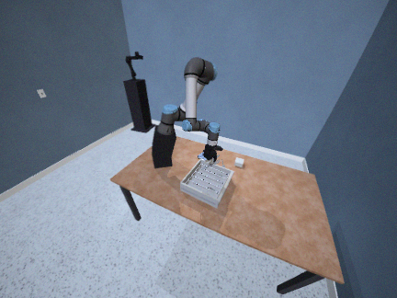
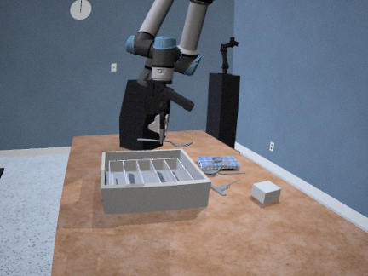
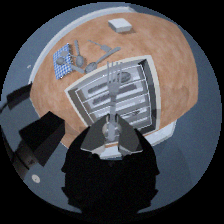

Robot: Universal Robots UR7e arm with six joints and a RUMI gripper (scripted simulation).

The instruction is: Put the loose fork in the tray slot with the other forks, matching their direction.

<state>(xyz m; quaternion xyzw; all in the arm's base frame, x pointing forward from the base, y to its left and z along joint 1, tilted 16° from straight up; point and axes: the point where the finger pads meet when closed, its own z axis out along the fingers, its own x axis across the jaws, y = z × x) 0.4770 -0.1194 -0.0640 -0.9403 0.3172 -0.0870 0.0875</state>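
My gripper is shut on the loose fork and holds it level in the air above the far edge of the grey cutlery tray. In the wrist view the fork runs straight out from my fingers, tines away from me, over the tray's slots. The tray has several long slots with dark-handled cutlery lying in them. I cannot tell which slot holds the forks.
A blue checked cloth with cutlery on it lies right of the tray, with more loose cutlery on the table beside it. A small white box stands further right. The robot's black base stands behind the tray.
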